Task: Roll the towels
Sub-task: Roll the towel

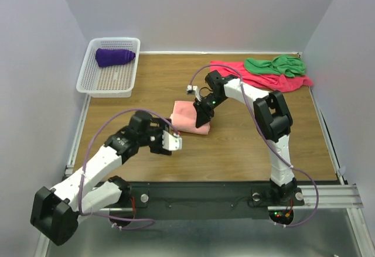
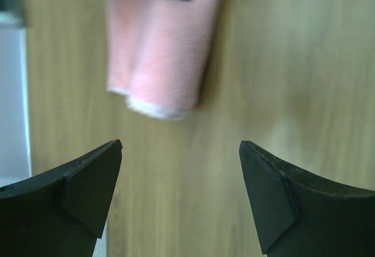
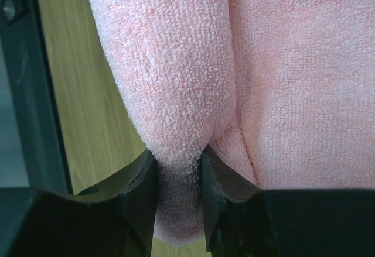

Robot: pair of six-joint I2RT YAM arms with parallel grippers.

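Observation:
The salmon-pink towel [image 1: 186, 120] lies partly rolled in the middle of the table. My right gripper [image 1: 204, 115] is over its right end, shut on a rolled fold of the towel [image 3: 176, 64]; the jaws [image 3: 179, 172] pinch the terry cloth between them. Just in front of the towel's near-left end my left gripper [image 1: 175, 141] hovers open. In the left wrist view its fingertips [image 2: 180, 146] stand wide over bare wood, with the pink towel [image 2: 164, 52] ahead of them. A purple towel [image 1: 115, 57] lies rolled in the basket. A green towel [image 1: 276, 65] lies crumpled on a crimson towel [image 1: 287, 82] at the back right.
A white mesh basket [image 1: 109, 81] stands at the back left. White walls close in the wooden table on three sides. A metal rail runs along the near edge by the arm bases.

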